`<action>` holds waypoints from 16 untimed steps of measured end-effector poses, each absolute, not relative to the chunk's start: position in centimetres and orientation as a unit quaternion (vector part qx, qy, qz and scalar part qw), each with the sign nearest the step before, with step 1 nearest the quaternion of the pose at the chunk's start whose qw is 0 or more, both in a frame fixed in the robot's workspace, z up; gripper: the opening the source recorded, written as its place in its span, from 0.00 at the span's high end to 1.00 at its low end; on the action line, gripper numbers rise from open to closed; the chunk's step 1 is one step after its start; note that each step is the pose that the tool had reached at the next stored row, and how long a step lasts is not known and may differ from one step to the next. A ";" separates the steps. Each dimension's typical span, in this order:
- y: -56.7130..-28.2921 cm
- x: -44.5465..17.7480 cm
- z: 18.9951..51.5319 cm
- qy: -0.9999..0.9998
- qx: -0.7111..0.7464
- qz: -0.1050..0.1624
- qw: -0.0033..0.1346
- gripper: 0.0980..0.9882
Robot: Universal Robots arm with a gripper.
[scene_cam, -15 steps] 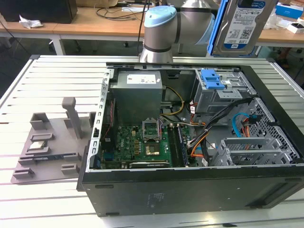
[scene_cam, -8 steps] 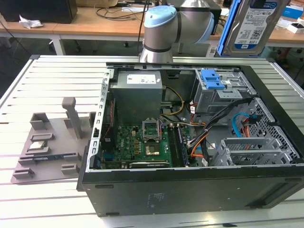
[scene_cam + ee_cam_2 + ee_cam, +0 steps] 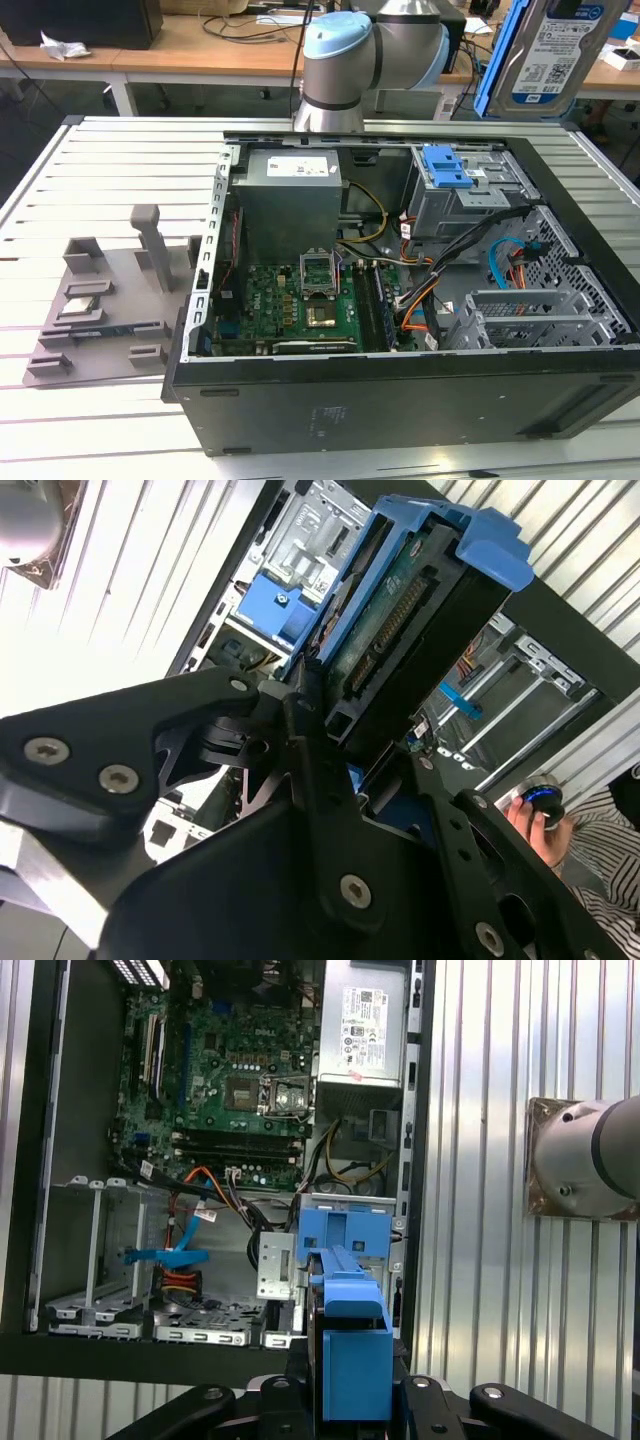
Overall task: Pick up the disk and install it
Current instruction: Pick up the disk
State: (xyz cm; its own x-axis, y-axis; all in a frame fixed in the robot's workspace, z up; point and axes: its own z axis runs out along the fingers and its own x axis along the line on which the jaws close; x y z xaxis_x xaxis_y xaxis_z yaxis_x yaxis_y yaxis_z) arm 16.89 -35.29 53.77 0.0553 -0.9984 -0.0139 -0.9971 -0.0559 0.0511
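Observation:
The disk (image 3: 556, 52), silver with a white-and-blue label and a blue frame, hangs upright high at the exterior view's upper right, above the far right part of the open computer case (image 3: 400, 400). My gripper (image 3: 370, 730) is shut on the disk (image 3: 420, 620), its black fingers (image 3: 305, 705) pressing the blue-framed sides. In the first wrist view the disk's blue frame (image 3: 355, 1360) sits above the grey drive cage with a blue latch (image 3: 340, 1235). That cage (image 3: 452, 175) stands in the case's far right corner.
The arm's base (image 3: 350, 60) rises behind the case. A grey fixture (image 3: 100, 300) with a small square chip (image 3: 80, 305) lies on the slatted table at the exterior view's left. Cables (image 3: 510, 260) cross the case. A person's hand (image 3: 535, 820) is beside the table.

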 end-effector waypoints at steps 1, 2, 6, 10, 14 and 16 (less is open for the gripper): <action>-35.3 16.9 53.8 -0.687 0.726 -0.023 0.014 0.70; -35.3 16.9 53.8 -0.687 0.726 -0.023 0.014 0.70; -35.7 16.9 53.7 -0.687 0.726 -0.023 0.014 0.70; -36.6 16.8 53.7 -0.687 0.726 -0.023 0.014 0.70; -38.2 16.6 53.7 -0.687 0.726 -0.023 0.014 0.70; -38.5 16.6 53.7 -0.687 0.726 -0.023 0.014 0.70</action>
State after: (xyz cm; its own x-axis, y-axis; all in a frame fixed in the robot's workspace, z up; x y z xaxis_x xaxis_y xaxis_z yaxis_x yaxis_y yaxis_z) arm 16.58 -38.54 53.72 0.0554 -0.9984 -0.0140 -0.9971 -0.0561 0.0511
